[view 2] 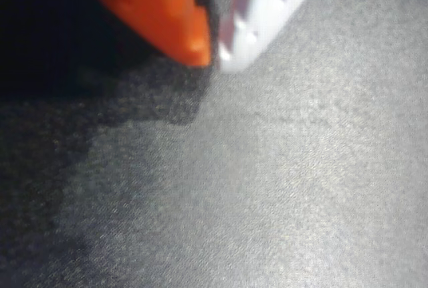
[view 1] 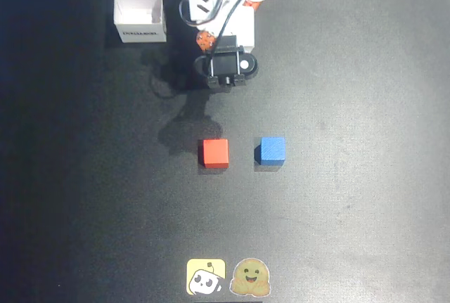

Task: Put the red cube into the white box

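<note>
The red cube (view 1: 214,153) lies on the dark table mat near the middle of the overhead view. The white box (view 1: 140,15) stands open-topped at the upper left, with dark print on its near wall. The arm (view 1: 223,18) is folded back at the top centre, its black wrist housing (view 1: 226,67) well above the red cube in the picture and right of the box. In the wrist view my gripper (view 2: 215,54) hangs just over bare mat, its orange finger (view 2: 167,14) and white finger (view 2: 261,14) meeting at the tips with nothing between them.
A blue cube (view 1: 271,150) sits just right of the red cube with a small gap between them. Two stickers (view 1: 228,277) lie at the bottom edge. The arm's shadow falls on the mat between the box and the red cube.
</note>
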### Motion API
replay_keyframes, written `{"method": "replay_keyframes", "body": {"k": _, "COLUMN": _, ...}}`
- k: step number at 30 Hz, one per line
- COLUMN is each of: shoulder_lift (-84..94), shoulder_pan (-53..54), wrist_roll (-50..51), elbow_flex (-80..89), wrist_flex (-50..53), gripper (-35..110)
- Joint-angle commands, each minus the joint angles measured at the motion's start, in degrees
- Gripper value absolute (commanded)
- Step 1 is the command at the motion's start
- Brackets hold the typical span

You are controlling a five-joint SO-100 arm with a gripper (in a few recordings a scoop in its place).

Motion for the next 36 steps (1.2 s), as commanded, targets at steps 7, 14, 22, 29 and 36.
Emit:
{"method": "replay_keyframes", "body": {"k": 7, "shoulder_lift": 0.3, "shoulder_pan": 0.0, "wrist_roll": 0.1, "elbow_flex": -0.2, "wrist_flex": 0.4, "gripper": 0}}
{"method": "replay_keyframes", "body": {"k": 14, "shoulder_lift": 0.3, "shoulder_pan": -0.1, "wrist_roll": -0.1, "elbow_flex": -0.2, "wrist_flex": 0.4, "gripper": 0}}
{"method": "replay_keyframes", "body": {"k": 22, "shoulder_lift": 0.3, "shoulder_pan": 0.2, "wrist_roll": -0.9, "elbow_flex": -4.6, "wrist_flex": 1.8, "gripper": 0}}
{"method": "replay_keyframes", "body": {"k": 29, "shoulder_lift": -18.0, "shoulder_pan": 0.8, "wrist_roll": -3.1, "elbow_flex": -17.9, "wrist_flex": 0.1, "gripper": 0}}
{"method": "replay_keyframes", "body": {"k": 36, "shoulder_lift": -36.7, "shoulder_pan": 1.3, "wrist_roll": -3.9, "elbow_flex": -29.5, "wrist_flex": -6.1, "gripper": 0}}
